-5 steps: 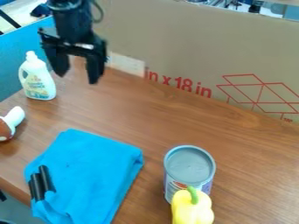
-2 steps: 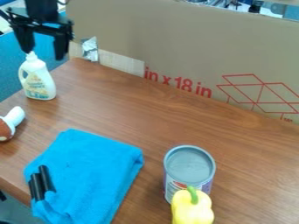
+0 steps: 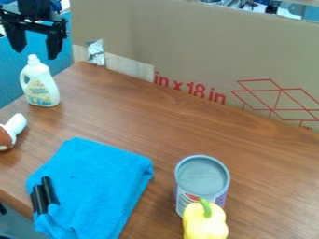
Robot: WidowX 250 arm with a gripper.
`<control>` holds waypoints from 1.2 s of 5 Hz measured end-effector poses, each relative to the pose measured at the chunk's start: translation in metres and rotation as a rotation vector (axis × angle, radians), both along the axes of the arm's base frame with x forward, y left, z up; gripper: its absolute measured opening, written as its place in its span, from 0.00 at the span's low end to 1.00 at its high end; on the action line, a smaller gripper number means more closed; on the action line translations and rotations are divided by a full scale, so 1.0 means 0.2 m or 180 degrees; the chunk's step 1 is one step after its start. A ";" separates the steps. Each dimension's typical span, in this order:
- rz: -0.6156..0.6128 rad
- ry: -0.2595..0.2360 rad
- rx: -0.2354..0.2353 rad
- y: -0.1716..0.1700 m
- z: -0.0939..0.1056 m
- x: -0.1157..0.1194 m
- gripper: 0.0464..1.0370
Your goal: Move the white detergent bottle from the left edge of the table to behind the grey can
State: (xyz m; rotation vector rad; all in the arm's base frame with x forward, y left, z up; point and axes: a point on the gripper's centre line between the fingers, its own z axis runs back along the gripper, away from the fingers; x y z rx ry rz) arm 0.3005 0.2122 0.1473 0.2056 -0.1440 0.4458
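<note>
leftward and upward in the camera view, the black claw (image 3: 35, 52) has moved since the earlier frames; the scrap of silver tape (image 3: 96, 52) that it hid at first now shows on the cardboard (image 3: 205, 51); the other things lie as they did.

the claw is open, its two fingers well apart and nothing between them; it hangs at the upper left, and just below it in the view is the white bottle (image 3: 41, 86), upright near the far left edge of the wooden table (image 3: 168, 126); how far apart the two are in depth i cannot tell.

nearer the camera, at the left edge, is a brown and white toy (image 3: 14, 127), partly cut off; a folded blue cloth (image 3: 100, 179) lies below it to the right, with two black sticks (image 3: 45, 193) side by side at its left corner; further right a can (image 3: 202, 177) stands upright, and a yellow pepper (image 3: 205, 224) with a green stem covers part of its front.
</note>
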 end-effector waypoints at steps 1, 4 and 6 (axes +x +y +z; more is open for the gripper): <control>0.0077 0.0060 0.0023 0.05 -0.03 0.00 0.96; 0.0171 -0.0009 -0.0019 0.16 -0.11 0.00 0.96; 0.0187 -0.0100 -0.0153 0.16 -0.15 0.05 0.96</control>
